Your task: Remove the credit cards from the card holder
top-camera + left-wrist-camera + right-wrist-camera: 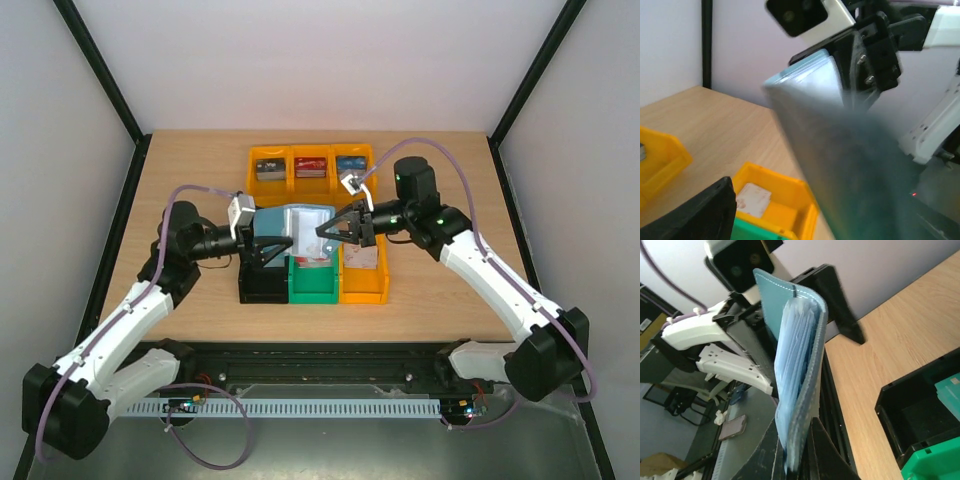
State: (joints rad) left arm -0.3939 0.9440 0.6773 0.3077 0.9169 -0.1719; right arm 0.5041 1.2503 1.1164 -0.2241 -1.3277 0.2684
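Note:
The slate-blue card holder [303, 226] hangs in the air above the row of bins. My right gripper [336, 229] is shut on its right edge. In the right wrist view the card holder [799, 370] stands edge-on between my fingers [827, 452], with pale blue inner layers showing. My left gripper [268, 246] is at its left edge. In the left wrist view the card holder [860, 165] is a big blur close to the camera. My one visible left finger [705, 212] stands apart from it; the other is hidden. A pale credit card [753, 199] lies in the yellow bin.
Black [262, 287], green [314, 290] and yellow [364, 288] bins stand in a row under the card holder; the green and yellow ones hold cards. An orange tray [310, 150] with three small boxes stands behind. A teal item [950, 394] shows at the right edge of the right wrist view.

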